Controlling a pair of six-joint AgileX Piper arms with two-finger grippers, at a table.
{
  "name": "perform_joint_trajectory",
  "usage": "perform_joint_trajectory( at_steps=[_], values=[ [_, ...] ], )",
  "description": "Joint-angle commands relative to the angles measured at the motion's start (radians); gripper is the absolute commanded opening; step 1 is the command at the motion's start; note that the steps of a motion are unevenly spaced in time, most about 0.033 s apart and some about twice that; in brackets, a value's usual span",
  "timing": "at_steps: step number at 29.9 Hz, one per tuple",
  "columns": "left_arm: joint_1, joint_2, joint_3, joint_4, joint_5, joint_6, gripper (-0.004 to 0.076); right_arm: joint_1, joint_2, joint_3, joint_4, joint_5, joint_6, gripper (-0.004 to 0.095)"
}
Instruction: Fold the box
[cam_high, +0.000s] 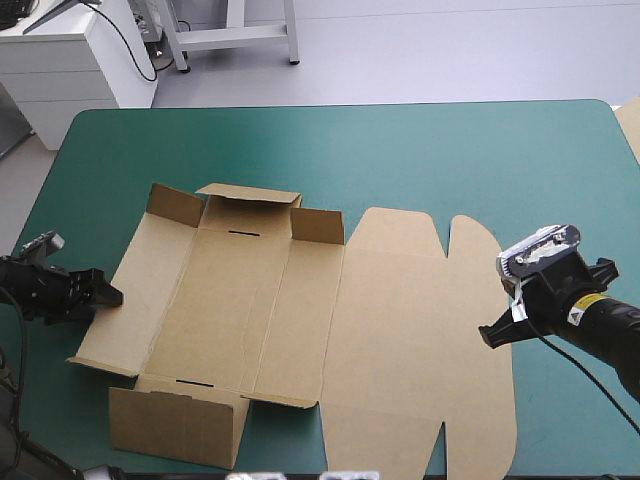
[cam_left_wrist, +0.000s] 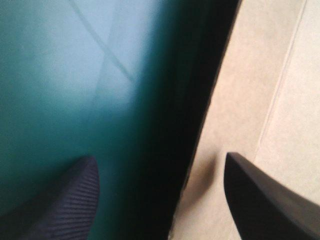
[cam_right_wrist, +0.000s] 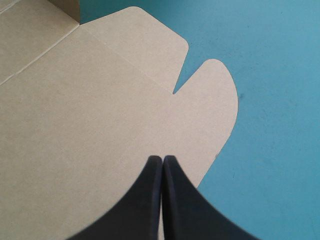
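Left gripper (cam_high: 108, 295) wide at the box (cam_high: 230, 300) edge, right gripper (cam_high: 487, 338) closed over the lid (cam_high: 410, 340)

Left gripper stands at the brown box's left edge, toward the tabletop's left edge, its black fingers well apart. In the left wrist view one finger (cam_left_wrist: 65, 200) hangs over the teal-green cover (cam_high: 400, 150) and the other over the board, with the box's edge and its dark shadow running between them. Whether either finger touches the board cannot be told. The right gripper is closed, its fingers meeting in one point above the lid's right edge, near the rounded tab (cam_right_wrist: 215, 95). The box lies open in the middle of the tabletop, closer to the near edge than the far one. Its far wall (cam_high: 250, 205) and near wall (cam_high: 175, 425) stand raised, with small corner flaps up at the far end. The left side panel (cam_high: 130, 300) and the lid lie spread out. Two short dark slots (cam_high: 243, 234) mark the base. A small yellow label (cam_high: 577, 315) sits on the right arm; its writing is too small to read
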Motion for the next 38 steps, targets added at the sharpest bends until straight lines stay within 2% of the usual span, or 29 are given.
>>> perform_joint_trajectory(
  at_steps=[1, 9, 12, 16, 19, 23, 28, 31, 38],
  values=[
    [-0.001, -0.03, 0.036, -0.067, 0.102, 0.027, 0.0513, -0.005, -0.004, -0.025, 0.006, -0.057, -0.008, -0.0021],
    [-0.043, -0.03, 0.121, -0.106, 0.102, 0.035, 0.051, -0.005, -0.004, -0.025, 0.006, -0.057, -0.008, -0.0021],
    [-0.076, -0.03, 0.128, -0.102, 0.102, 0.035, 0.0472, -0.005, -0.004, -0.025, 0.009, -0.057, -0.008, -0.0021],
    [-0.104, -0.03, 0.131, -0.09, 0.102, 0.02, 0.0313, -0.005, -0.004, -0.025, 0.009, -0.057, -0.008, -0.0021],
    [-0.102, -0.03, 0.131, -0.087, 0.102, 0.016, 0.0147, -0.005, -0.004, -0.025, 0.01, -0.057, -0.008, -0.0021],
    [-0.102, -0.03, 0.131, -0.082, 0.102, 0.016, -0.001, -0.005, -0.004, -0.025, 0.021, -0.057, -0.008, -0.0021],
    [-0.104, -0.035, 0.131, -0.147, 0.102, 0.022, -0.0006, -0.005, -0.004, -0.025, 0.024, -0.057, -0.008, -0.0021],
    [-0.104, -0.045, 0.122, -0.216, 0.102, 0.078, -0.0008, -0.005, -0.004, -0.025, 0.024, -0.057, -0.008, -0.0021],
    [-0.101, -0.045, 0.045, -0.146, 0.102, -0.007, 0.0004, -0.005, -0.004, -0.025, 0.024, -0.057, -0.008, -0.0021]
  ],
)
